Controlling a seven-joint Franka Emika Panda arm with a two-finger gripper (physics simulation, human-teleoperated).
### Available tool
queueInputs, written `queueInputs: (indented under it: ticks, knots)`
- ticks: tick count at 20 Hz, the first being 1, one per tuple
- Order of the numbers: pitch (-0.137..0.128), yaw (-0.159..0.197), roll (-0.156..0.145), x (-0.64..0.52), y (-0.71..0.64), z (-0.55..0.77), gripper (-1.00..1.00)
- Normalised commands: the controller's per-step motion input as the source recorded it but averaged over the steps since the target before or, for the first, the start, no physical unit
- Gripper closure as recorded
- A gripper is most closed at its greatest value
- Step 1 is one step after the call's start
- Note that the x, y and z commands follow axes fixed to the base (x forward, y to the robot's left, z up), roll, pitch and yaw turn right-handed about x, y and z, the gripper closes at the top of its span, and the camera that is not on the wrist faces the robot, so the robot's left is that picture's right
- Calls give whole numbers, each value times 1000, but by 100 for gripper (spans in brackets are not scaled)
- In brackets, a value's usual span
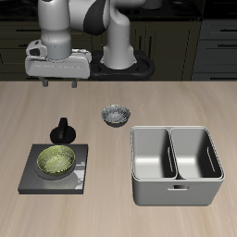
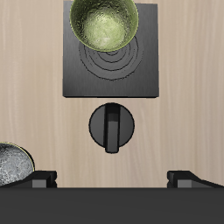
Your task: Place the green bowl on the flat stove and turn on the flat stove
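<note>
On the table: a light wood-grain table (image 1: 185, 116) carries every object; no brand, label or writing can be read on any of them.
Green bowl: the green bowl (image 1: 56, 160) sits upright on the flat stove (image 1: 32, 176), its speckled olive inside facing up; in the wrist view the green bowl (image 2: 103, 22) covers part of the ring marks toward one end of the flat stove (image 2: 140, 79), not centred on them.
Stove knob: a black round knob (image 1: 63, 130) stands at the stove's far edge, just beyond the plate; the wrist view shows the knob (image 2: 112, 128) with a raised bar across it.
Gripper: the gripper (image 1: 57, 81) hangs high above the table, farther back than the knob, its two fingers (image 1: 43, 81) spread apart with nothing between them.
Grey bowl: a grey-white patterned bowl (image 1: 116, 115) rests near the table's middle, apart from the stove.
Metal tray: a grey two-compartment tray (image 1: 176, 188) lies toward the near edge, beside the stove.
</note>
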Motion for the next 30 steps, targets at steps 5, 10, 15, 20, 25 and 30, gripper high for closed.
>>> queueInputs:
  ticks: [5, 10, 15, 20, 25, 30]
  knots:
    - [10, -12, -20, 39, -35, -173, -100]
    - [5, -23, 0, -60, 18, -189, -100]
    - [6, 4, 5, -12, 52, -163, -100]
    - [18, -8, -10, 43, -33, -162, -100]
    - [5, -7, -5, 18, 1, -132, -100]
    - [14, -14, 3, 26, 14, -196, -100]
